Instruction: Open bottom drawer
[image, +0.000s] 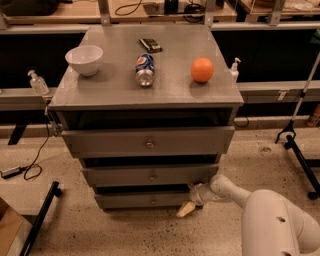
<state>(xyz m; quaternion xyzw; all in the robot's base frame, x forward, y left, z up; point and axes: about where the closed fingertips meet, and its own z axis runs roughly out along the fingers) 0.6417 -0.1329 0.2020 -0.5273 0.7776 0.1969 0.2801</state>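
Note:
A grey cabinet with three drawers stands in the middle of the camera view. The bottom drawer (145, 200) is the lowest and narrowest, with a flat grey front and a tiny round knob (153, 202). Its front sits roughly flush, with a dark gap above it. My white arm reaches in from the lower right. My gripper (186, 209) hangs low by the drawer's right end, near the floor, its pale fingertips (184, 210) pointing down-left. The knob lies a short way to its left.
On the cabinet top (115, 85) are a white bowl (84, 59), a lying can (145, 69), an orange (202, 69) and a small dark object (150, 45). A black stand (299, 145) is at right, a dark leg (40, 215) and cable at left.

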